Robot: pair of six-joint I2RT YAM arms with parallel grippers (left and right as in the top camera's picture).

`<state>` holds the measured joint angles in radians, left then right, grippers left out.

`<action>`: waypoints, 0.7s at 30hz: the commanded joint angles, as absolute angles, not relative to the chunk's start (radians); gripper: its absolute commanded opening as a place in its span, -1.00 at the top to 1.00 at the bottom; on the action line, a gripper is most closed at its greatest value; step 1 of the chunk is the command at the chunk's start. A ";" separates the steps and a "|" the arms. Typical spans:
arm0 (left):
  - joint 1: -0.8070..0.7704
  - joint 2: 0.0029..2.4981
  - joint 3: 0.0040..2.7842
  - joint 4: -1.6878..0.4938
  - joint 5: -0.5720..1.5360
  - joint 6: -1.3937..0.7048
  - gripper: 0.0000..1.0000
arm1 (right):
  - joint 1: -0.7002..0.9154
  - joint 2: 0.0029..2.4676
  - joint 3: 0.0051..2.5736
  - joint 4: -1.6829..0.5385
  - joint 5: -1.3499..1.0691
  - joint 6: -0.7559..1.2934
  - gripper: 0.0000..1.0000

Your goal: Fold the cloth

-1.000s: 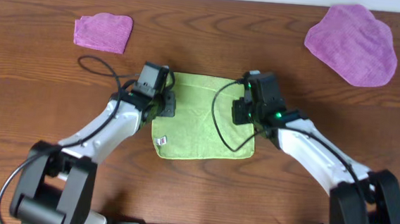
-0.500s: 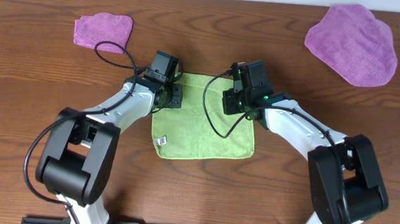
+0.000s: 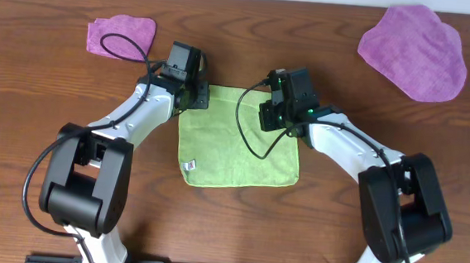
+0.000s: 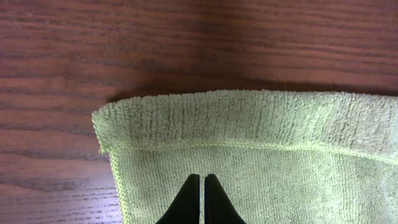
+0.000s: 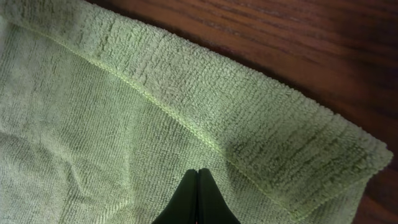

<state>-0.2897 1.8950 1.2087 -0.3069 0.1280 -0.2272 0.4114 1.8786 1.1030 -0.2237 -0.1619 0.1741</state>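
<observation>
Overhead: left jaws nearer cloth (image 3: pixel 233 152) edge

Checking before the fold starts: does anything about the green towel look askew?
Yes: the far edge of the cloth is turned over in a narrow strip, stitched hem lying on top, at both far corners. The rest lies fairly flat.

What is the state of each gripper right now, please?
Left gripper: closed, tips over the cloth; whether it pinches cannot be told.
Right gripper: closed, tips over the cloth; pinching cannot be told.
</observation>
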 commanded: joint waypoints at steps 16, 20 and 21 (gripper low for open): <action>-0.302 1.952 1.229 -0.329 0.187 -0.205 0.88 | 0.405 1.949 1.229 -0.296 -0.192 0.141 0.97; -0.308 1.952 1.229 -0.323 0.184 -0.205 0.88 | 0.406 1.961 1.229 -0.296 -0.191 0.140 0.98; -0.309 1.952 1.229 -0.322 0.184 -0.205 0.88 | 0.406 1.971 1.229 -0.295 -0.192 0.141 0.97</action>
<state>-0.3031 1.9503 1.2087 -0.3214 0.1806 -0.2268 0.4114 1.9415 1.2110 -0.2947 -0.1871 0.1547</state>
